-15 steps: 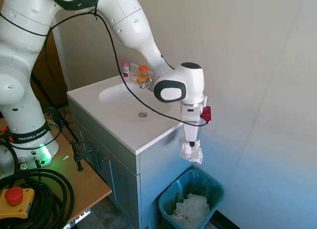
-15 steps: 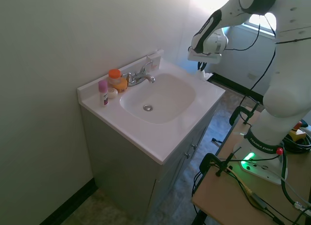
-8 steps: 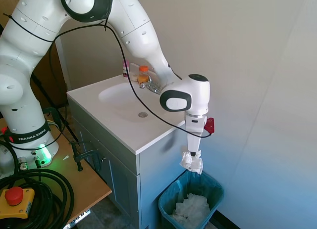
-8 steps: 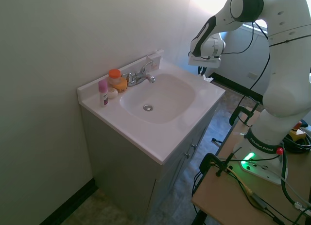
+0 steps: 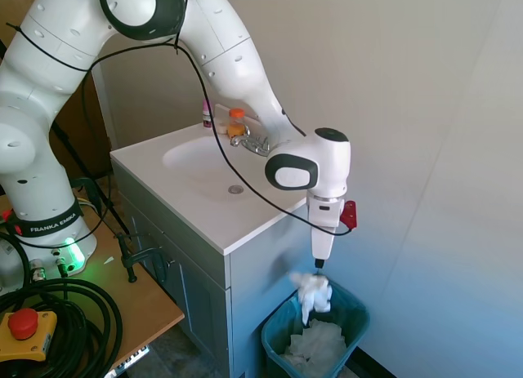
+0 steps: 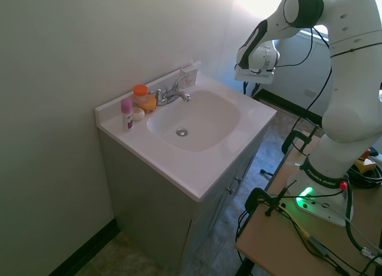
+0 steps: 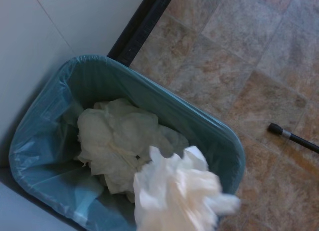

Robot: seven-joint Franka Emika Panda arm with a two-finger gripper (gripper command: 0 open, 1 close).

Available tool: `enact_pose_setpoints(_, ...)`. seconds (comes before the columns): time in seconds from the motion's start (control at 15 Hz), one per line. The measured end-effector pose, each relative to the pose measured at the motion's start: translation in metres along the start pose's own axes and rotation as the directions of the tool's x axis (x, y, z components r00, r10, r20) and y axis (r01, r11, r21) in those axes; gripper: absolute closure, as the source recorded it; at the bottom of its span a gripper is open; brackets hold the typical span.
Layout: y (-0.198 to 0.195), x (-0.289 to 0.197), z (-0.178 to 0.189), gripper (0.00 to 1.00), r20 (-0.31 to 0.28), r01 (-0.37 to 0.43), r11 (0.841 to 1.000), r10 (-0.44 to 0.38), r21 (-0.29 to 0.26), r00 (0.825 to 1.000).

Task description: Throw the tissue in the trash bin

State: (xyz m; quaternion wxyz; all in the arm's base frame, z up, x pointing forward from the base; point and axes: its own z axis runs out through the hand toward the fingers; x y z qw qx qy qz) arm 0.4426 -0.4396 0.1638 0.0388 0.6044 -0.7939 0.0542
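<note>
One tissue (image 5: 313, 291), one trash bin (image 5: 351, 316), one paper heap (image 5: 315, 344), one sink cabinet (image 5: 208, 264) and one faucet (image 6: 171, 95) are counted.

Crumpled white tissue (image 5: 313, 292) in mid-air above teal-lined trash bin (image 5: 353, 319).

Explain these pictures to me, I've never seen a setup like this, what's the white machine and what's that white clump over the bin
The white machine is a robot arm beside a bathroom sink. Two pictures come from cameras standing in the room on opposite sides of the arm; the third looks down from its wrist. The clump is a tissue, apparently just let go: it hangs in the air below the hand, above the trash bin with its teal liner. More white paper already lies inside. Small bottles stand by the tap.
</note>
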Motion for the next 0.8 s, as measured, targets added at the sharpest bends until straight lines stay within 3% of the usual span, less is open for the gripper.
enact_pose_setpoints(0.2, -0.003, 0.003, -0.011, 0.0, 0.026, 0.054, 0.998, -0.054, 0.022, 0.998)
enact_pose_setpoints(0.47, 0.008, 0.011, -0.081, 0.0, 0.075, 0.118, 0.988, -0.126, 0.096, 0.989)
enact_pose_setpoints(0.8, 0.06, -0.011, -0.163, 0.0, 0.076, 0.228, 0.957, -0.245, 0.179, 0.967)
